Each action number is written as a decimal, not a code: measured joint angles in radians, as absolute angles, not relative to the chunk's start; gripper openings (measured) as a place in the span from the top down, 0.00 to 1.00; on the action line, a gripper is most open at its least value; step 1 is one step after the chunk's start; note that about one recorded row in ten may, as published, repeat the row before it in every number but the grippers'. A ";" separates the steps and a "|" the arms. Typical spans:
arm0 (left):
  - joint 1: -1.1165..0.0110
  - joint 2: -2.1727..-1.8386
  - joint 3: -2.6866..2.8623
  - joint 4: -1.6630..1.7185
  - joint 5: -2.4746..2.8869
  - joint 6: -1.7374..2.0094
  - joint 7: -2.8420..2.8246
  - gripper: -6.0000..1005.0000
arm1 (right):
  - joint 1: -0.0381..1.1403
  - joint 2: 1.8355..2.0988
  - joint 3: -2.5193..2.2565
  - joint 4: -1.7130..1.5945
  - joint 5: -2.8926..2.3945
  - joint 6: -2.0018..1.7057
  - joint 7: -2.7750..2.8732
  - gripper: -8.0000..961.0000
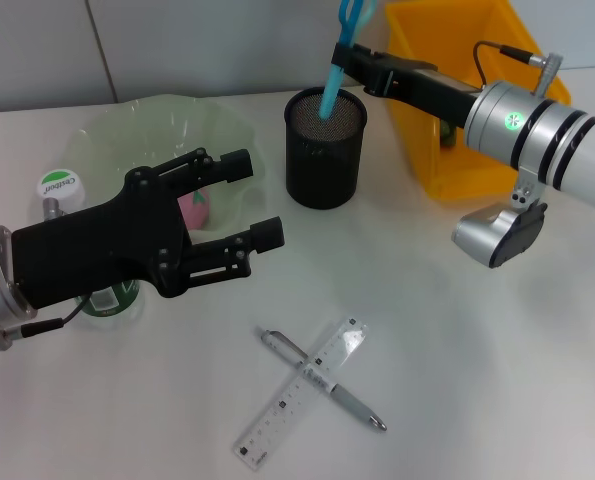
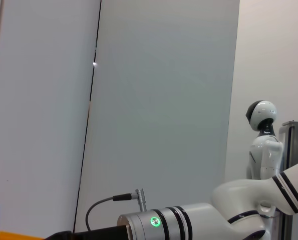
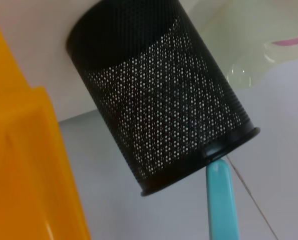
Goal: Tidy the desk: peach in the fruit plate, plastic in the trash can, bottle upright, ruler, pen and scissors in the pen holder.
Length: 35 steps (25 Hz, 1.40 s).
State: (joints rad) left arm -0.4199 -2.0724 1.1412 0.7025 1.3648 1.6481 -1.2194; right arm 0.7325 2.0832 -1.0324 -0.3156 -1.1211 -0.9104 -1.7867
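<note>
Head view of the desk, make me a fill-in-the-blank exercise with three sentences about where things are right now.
1. The right gripper holds the blue-handled scissors over the black mesh ____.
2. The clear plastic ruler lies across the silver ____.
3. The pink peach sits in the pale green ____.

Missing words: pen holder; pen; fruit plate.
</note>
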 joint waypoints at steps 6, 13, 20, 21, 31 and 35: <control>-0.421 -2.071 1.141 0.703 1.365 1.649 -1.219 0.19 | 0.730 2.088 -1.060 -0.285 -1.005 -0.921 -1.774 0.65; -0.422 -2.071 1.139 0.705 1.361 1.649 -1.219 0.19 | 0.727 2.089 -1.077 -0.287 -0.977 -0.916 -1.768 0.63; -0.421 -2.071 1.141 0.705 1.345 1.655 -1.219 0.19 | 0.722 2.089 -1.080 -0.285 -0.976 -0.932 -1.768 0.61; -0.421 -2.071 1.141 0.705 1.345 1.655 -1.219 0.19 | 0.720 2.089 -1.080 -0.285 -0.976 -0.937 -1.767 0.61; -0.421 -2.071 1.141 0.704 1.339 1.660 -1.219 0.19 | 0.693 2.090 -1.080 -0.294 -0.904 -1.029 -1.755 0.59; -0.422 -2.071 1.141 0.703 1.339 1.660 -1.219 0.19 | 0.686 2.092 -1.080 -0.289 -0.790 -1.125 -1.711 0.56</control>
State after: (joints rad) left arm -0.4221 -2.0708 1.1413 0.7028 1.3390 1.6602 -1.2193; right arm 0.6864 2.0920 -1.0799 -0.2890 -0.7903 -1.1252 -1.7112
